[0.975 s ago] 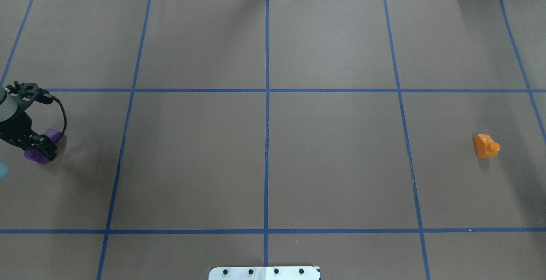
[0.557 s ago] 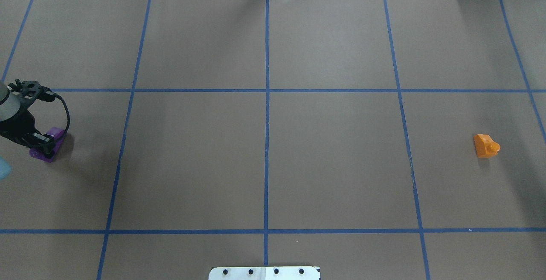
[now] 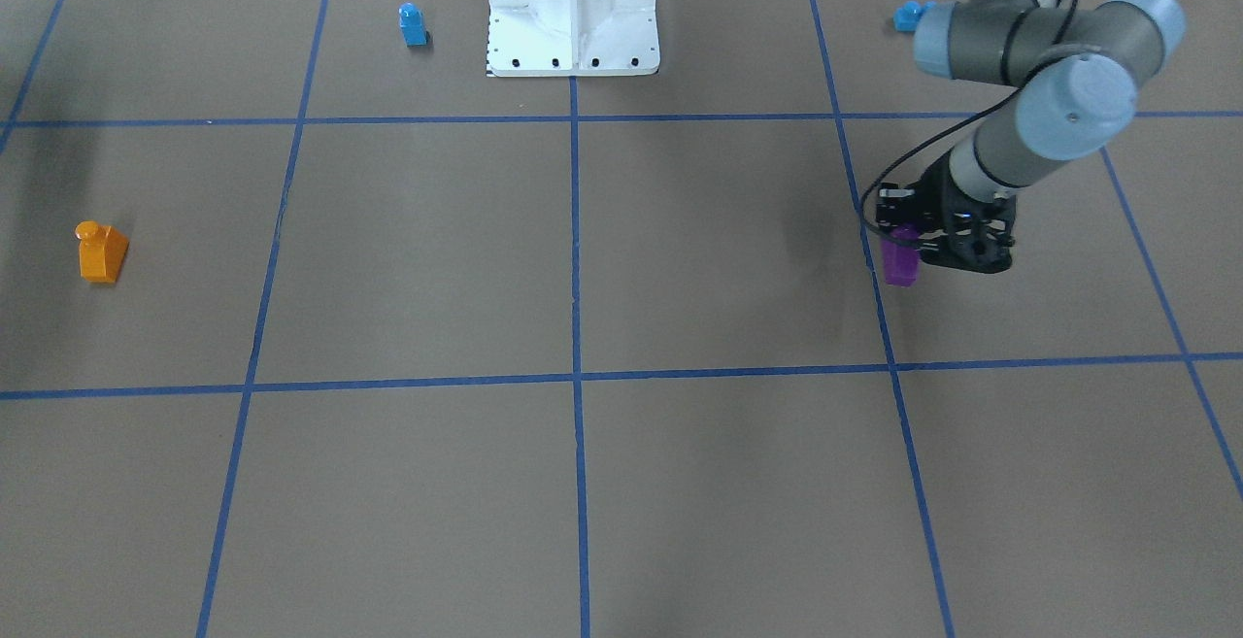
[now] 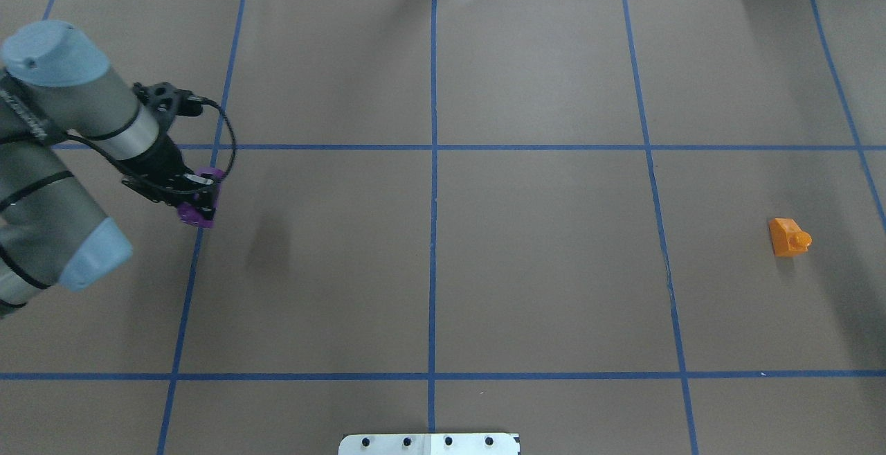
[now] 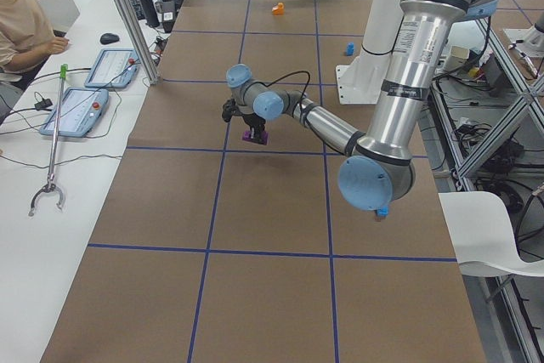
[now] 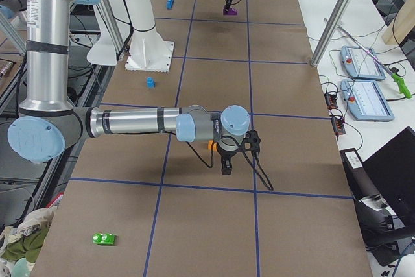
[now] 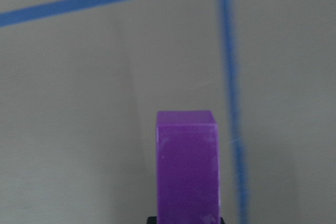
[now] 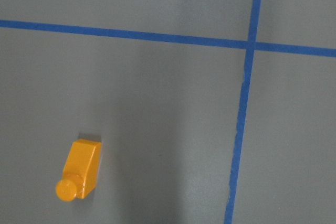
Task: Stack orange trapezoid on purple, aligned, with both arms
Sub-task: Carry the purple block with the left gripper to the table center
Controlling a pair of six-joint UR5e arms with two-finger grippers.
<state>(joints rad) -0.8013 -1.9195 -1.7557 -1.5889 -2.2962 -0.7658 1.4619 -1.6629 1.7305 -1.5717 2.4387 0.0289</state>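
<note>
My left gripper is shut on the purple brick and holds it above the table, over a blue tape line at the left. It also shows in the front view and fills the lower middle of the left wrist view. The orange trapezoid lies on its side at the far right, its stud pointing sideways; the right wrist view sees it from above. My right gripper shows in the exterior right view, near the orange brick, and at the top edge of the left view; I cannot tell if it is open or shut.
The robot's white base stands at the table's near edge. A small blue brick and another blue brick lie beside it. A green brick lies at the right end. An operator sits beside the table.
My left arm has swung right and farther into view, carrying the purple brick from the table's left edge to the first tape line. The orange brick has not moved.
</note>
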